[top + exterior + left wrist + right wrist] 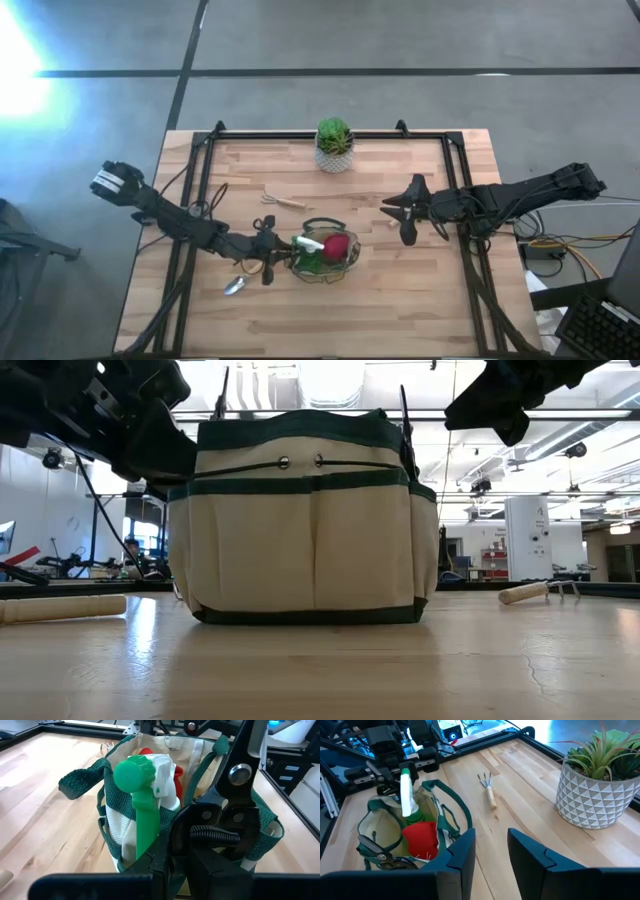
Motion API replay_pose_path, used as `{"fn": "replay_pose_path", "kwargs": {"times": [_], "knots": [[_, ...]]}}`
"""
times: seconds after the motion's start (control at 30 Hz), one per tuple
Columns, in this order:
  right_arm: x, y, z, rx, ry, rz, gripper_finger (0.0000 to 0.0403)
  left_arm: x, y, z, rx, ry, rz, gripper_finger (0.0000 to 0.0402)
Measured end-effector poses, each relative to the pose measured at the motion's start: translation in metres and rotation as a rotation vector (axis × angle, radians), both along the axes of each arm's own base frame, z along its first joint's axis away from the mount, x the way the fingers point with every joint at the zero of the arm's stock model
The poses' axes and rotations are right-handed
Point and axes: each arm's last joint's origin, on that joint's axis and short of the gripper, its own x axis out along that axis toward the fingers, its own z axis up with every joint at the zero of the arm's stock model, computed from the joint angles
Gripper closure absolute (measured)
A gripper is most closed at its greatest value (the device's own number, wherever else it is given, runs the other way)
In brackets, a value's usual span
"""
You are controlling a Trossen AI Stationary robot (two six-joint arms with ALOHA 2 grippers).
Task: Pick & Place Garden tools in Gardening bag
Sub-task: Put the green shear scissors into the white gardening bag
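A: How far along is the packing?

B: Well on, I'd judge. The gardening bag point(325, 252) sits at lower centre of the overhead picture, on the worktop point(400, 310), and already holds a green spray bottle point(142, 795) and a red item point(421, 839). The left end effector point(268, 252) is at the bag's left rim, clamped on a pair of dark pruning shears point(235, 805) that hang just over the bag's opening, so that tool looks half delivered.

A: And outside the bag?

B: Three tools. A small wooden-handled rake point(489, 790) lies just above the bag in the overhead picture, and a metal trowel point(235, 286) lies at its lower left, near the left arm; a second rake lies by the right end effector.

A: The other arm?

B: The right end effector point(490, 855) hovers right of centre, well apart from the bag, fingers apart and empty.

A: Counts?

B: One bag, one spray bottle, one red item, two rakes, one trowel. One pair of shears in the grip; a second dark pair seems to lie inside the bag. One potted plant point(334, 145) at top centre.
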Motion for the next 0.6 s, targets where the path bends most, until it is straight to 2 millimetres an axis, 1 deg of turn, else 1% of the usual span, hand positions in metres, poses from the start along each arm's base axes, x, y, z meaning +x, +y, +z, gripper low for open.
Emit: {"fn": "replay_pose_path", "kwargs": {"times": [0.37,0.6], "knots": [[0.0000,0.0000,0.0000,0.000,0.000,0.000,0.0316,0.0013,0.0014,-0.0035,0.036,0.010,0.033,0.0361],[0.0000,0.0000,0.0000,0.000,0.000,0.000,0.0309,0.0031,0.0012,-0.0086,0.049,0.022,0.053,0.0361]]}}
